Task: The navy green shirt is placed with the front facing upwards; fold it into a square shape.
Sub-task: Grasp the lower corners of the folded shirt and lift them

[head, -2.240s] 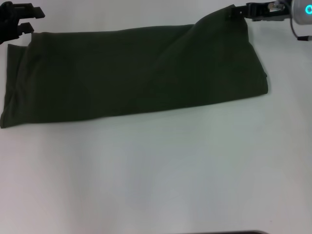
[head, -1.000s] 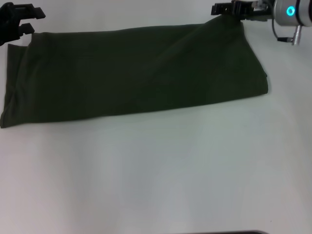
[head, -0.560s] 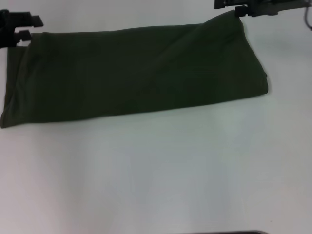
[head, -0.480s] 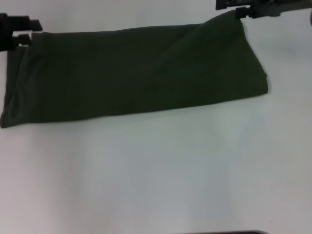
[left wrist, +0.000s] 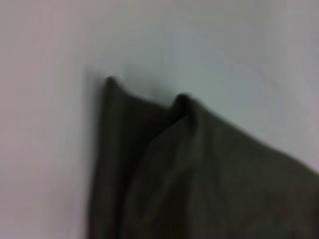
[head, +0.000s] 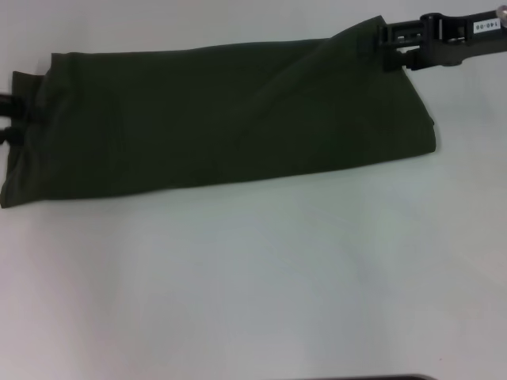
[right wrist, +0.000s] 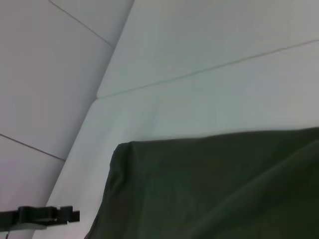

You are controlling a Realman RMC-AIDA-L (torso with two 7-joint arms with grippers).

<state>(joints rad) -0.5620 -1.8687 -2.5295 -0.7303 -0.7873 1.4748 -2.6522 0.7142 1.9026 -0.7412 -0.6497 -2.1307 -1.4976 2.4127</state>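
Observation:
The navy green shirt (head: 222, 119) lies folded into a long dark olive band across the far half of the white table; no lettering or neck label shows. My left gripper (head: 8, 119) is at the band's left end, open, with both black fingers over the cloth edge. My right gripper (head: 392, 46) is at the band's far right corner, which stands up slightly; its fingers are apart at the cloth. The left wrist view shows a bunched shirt corner (left wrist: 159, 174). The right wrist view shows the shirt (right wrist: 214, 189) and, farther off, the left gripper (right wrist: 45, 215).
The white table (head: 253, 285) stretches bare toward me below the shirt. The right wrist view shows table seams and the far table edge (right wrist: 99, 94) beyond the shirt.
My left gripper has moved from beyond the far left corner toward me to the middle of the shirt's left edge. My right gripper has risen and moved toward me at the far right corner.

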